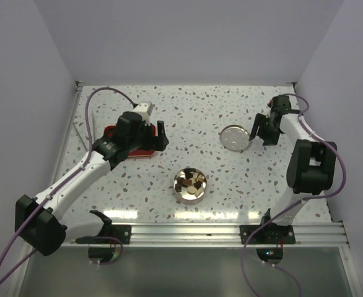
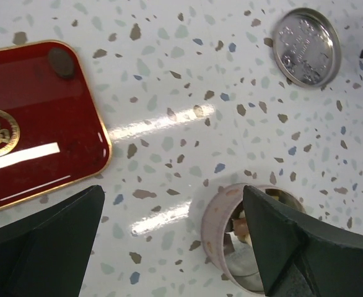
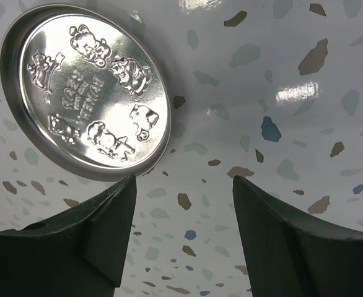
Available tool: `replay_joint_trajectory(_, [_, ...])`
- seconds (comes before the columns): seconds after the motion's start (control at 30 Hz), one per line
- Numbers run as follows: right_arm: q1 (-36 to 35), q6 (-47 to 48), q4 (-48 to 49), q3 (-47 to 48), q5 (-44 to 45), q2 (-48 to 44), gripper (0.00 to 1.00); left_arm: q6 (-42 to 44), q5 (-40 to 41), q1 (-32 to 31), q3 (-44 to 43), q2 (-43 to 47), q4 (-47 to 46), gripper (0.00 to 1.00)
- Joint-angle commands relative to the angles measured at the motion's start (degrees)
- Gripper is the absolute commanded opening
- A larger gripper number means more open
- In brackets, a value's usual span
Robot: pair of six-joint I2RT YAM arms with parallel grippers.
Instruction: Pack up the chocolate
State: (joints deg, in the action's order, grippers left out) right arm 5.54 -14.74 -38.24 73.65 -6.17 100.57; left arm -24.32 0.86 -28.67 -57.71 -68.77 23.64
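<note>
**Lid next, one piece possibly unpacked**

Left gripper (image 2: 169, 207) hangs wide open beside the red tray (image 2: 33, 124), which holds what looks like one dark piece (image 2: 62, 62). The other chocolates sit in the round tin (image 1: 191, 198). Right gripper (image 3: 184, 192), half-spread and empty, is just beside the embossed lid (image 3: 85, 93); straddle its rim squarely before closing.
</note>
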Motion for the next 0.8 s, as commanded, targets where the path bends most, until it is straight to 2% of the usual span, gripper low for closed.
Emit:
replay_joint_trajectory(0.0, [-0.18, -0.02, 2.46, 1.94, -0.06, 3.04, 0.65, -4.25, 1.95, -4.46, 0.06, -1.01, -1.75, 1.00])
replay_joint_trajectory(0.13, [-0.36, -0.20, 3.96, 3.34, 0.55, 6.38, 0.61, -6.44, 3.00, -7.28, -0.91, -2.76, -1.40, 1.00])
replay_joint_trajectory(0.63, [-3.17, 0.94, 5.54, 7.12, 2.13, 13.50, 0.47, -9.52, 4.58, -8.51, -1.09, -3.65, 1.32, 1.00])
replay_joint_trajectory(0.77, [-4.75, 1.21, 5.02, 7.91, 4.67, 14.56, 0.37, -9.70, 4.85, -8.69, -1.44, -3.30, 1.76, 1.00])
